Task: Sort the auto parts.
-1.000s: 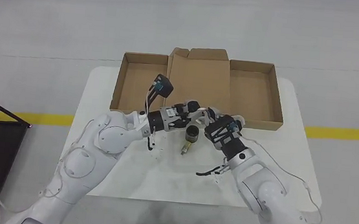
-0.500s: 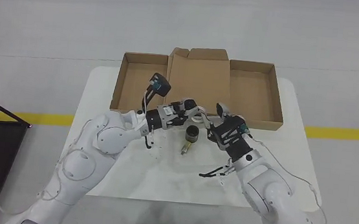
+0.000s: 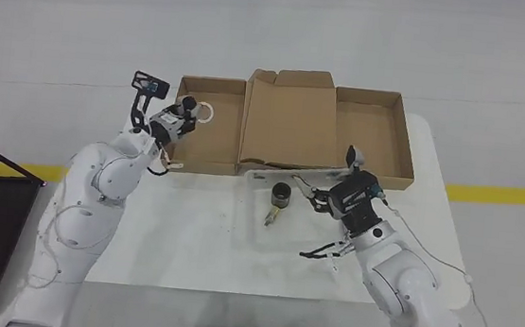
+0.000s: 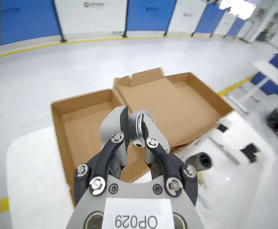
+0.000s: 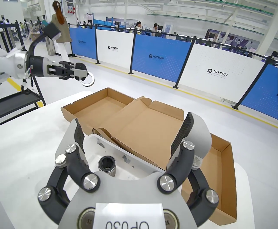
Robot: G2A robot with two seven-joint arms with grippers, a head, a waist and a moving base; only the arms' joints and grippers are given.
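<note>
Two grippers work at a white table (image 3: 188,242) where auto parts are being sorted. The left gripper (image 3: 191,111) (image 4: 134,121) (image 5: 81,73) is clamped on a silvery metal ring (image 3: 207,113) (image 4: 139,128) (image 5: 86,79), pinching its rim between dark pads. It holds the ring in the air above the left-hand compartment of an open cardboard box (image 3: 370,136) (image 4: 71,121) (image 5: 134,128), close to that compartment's outer wall and clear of the cardboard. The box lies along the far side of the table, with a flat middle panel between its two end compartments.

The right gripper (image 3: 328,175) (image 5: 132,125) hangs above the table by the box's near edge, its fingers spread wide and holding nothing. A short dark cylindrical sleeve (image 3: 281,196) (image 4: 201,161) (image 5: 106,166) stands upright in a shallow white tray on the table just in front of the box, near the right gripper but apart from it. A small yellowish part (image 3: 271,218) lies just beside the sleeve, on the side nearer the robot.
</note>
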